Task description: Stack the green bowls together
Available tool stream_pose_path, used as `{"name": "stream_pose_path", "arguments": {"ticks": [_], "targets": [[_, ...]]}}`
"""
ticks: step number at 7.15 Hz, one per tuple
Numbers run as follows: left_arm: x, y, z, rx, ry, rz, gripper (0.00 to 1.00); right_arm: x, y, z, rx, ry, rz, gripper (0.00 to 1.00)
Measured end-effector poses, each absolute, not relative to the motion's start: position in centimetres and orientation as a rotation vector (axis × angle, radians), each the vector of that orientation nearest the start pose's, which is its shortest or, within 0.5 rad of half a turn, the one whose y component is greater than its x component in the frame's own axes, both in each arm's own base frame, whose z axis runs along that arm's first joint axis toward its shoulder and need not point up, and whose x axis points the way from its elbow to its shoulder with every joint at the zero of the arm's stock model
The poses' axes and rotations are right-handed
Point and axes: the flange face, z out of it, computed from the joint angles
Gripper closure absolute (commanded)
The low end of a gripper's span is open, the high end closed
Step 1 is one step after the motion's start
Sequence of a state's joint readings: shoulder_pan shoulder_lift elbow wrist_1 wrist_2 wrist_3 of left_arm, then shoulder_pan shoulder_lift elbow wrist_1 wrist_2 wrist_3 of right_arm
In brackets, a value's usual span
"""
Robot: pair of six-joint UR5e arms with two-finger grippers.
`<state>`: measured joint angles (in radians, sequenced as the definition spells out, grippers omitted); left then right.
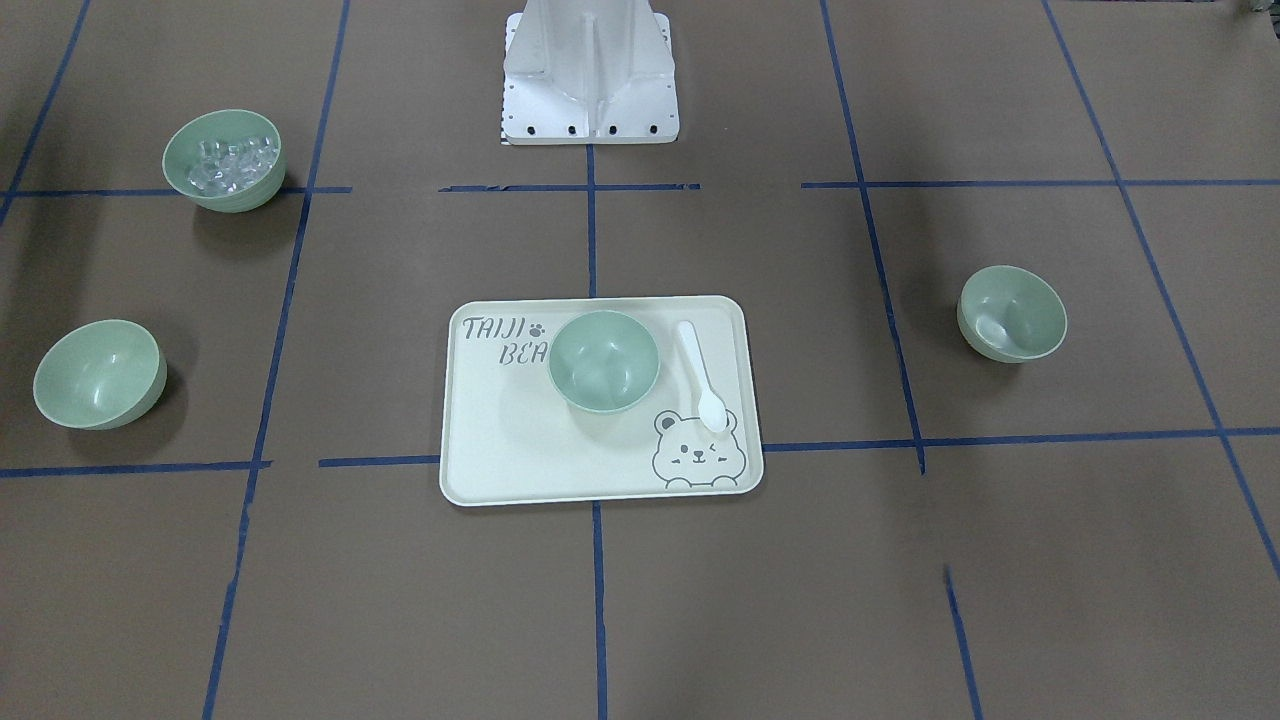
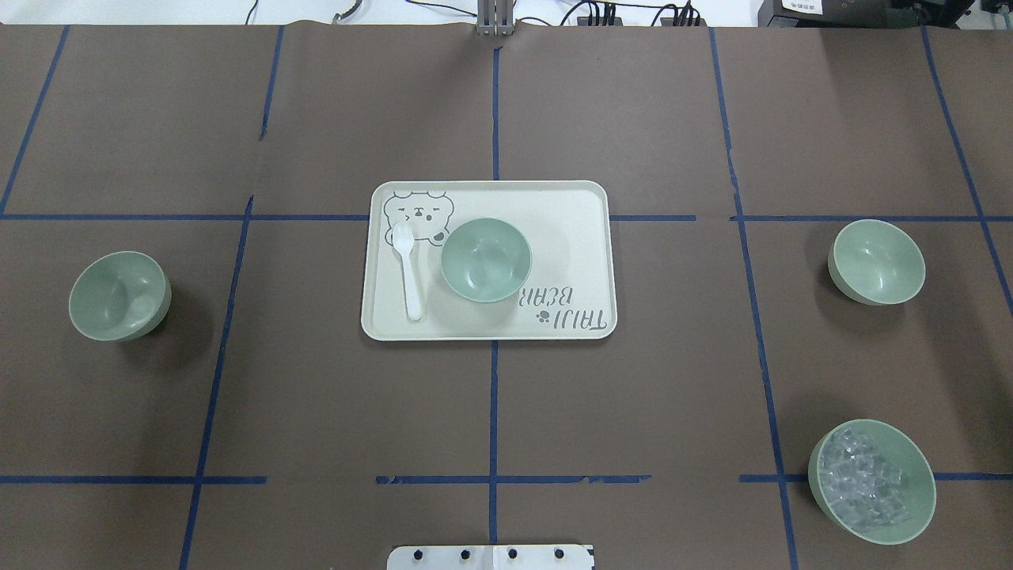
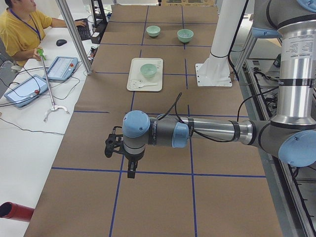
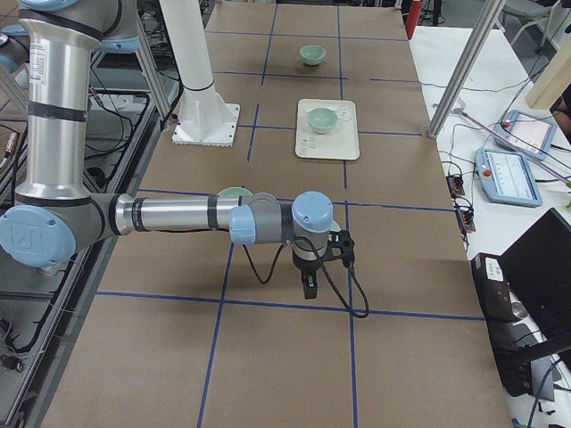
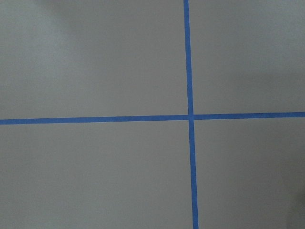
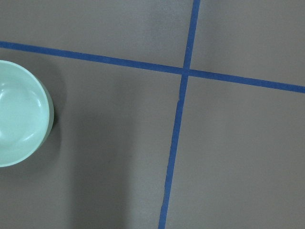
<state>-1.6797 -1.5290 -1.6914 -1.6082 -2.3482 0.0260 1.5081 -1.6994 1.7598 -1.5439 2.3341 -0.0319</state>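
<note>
Green bowls not yet stacked: centre bowl (image 2: 485,260) on the tray (image 2: 570,206), nine o'clock bowl (image 2: 119,295) and three o'clock bowl (image 2: 877,262) on the worktop (image 2: 316,396). Left end effector (image 3: 131,173), right end effector (image 4: 309,290): cannot tell whether open or closed. Next move is probably reaching an outer bowl.

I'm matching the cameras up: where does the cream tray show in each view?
Front-facing: the tray lies at the centre.
Overhead: centre, slightly above the middle.
Exterior left: upper middle.
Exterior right: upper middle.
Left wrist: not in view.
Right wrist: not in view.
Shared landmark: the green bowl standing on the tray, with the white spoon beside it.
</note>
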Motion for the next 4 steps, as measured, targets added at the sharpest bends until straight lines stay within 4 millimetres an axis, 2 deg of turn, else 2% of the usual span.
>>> {"name": "stream_pose_path", "arguments": {"ticks": [2, 4], "targets": [[-11.4, -47.1, 61.5, 0.165, 0.767, -0.028, 0.0, 3.6, -44.8, 62.1, 0.079, -0.765, -0.13, 0.0], [-10.7, -47.6, 61.2, 0.173, 0.768, -0.008, 0.0, 3.4, -45.9, 60.8, 0.135, -0.765, -0.152, 0.0]]}}
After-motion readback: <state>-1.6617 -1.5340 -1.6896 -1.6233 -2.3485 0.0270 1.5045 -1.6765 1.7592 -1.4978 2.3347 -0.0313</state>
